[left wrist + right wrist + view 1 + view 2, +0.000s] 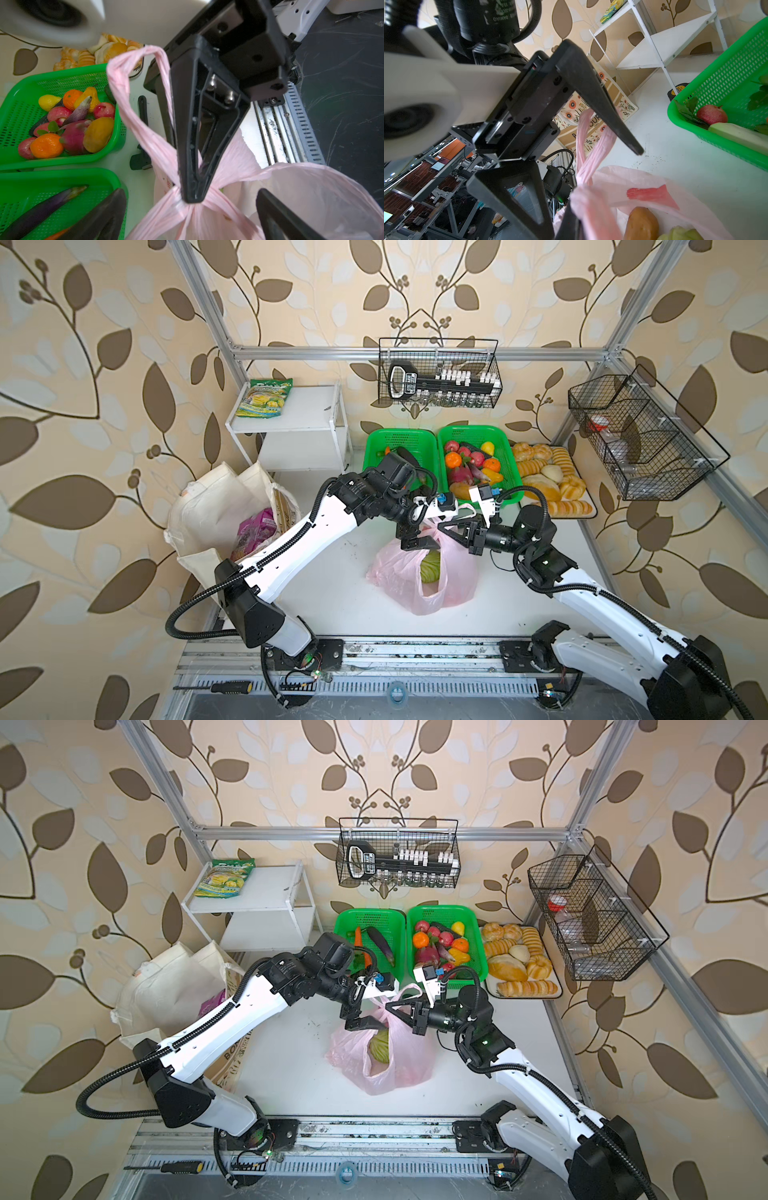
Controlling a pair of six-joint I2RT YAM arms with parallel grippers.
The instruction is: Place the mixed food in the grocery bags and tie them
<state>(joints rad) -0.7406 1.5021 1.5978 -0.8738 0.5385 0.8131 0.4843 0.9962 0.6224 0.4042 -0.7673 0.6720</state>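
Observation:
The pink plastic grocery bag [415, 585] [399, 1065] stands mid-table with a green cabbage [431, 568] [679, 234] and a brown potato [641, 224] inside. My right gripper [442, 529] [571, 226] is shut on the bag's gathered handles, and its tips pinch them [192, 197]. One handle loop [124, 93] stands free above the pinch. My left gripper [415, 539] [191, 207] hangs open over the bag's top, its fingers on either side of the pinched handles. The cream tote [216, 506] [166, 986] at the left holds the purple packet [255, 531].
Behind the bag stand two green baskets [374, 439] [509, 448] with vegetables and fruit, and a bread tray [592, 512] lies to their right. A white shelf [316, 406] carries a yellow-green snack packet [264, 398]. Wire baskets [438, 373] [640, 439] hang on the frame.

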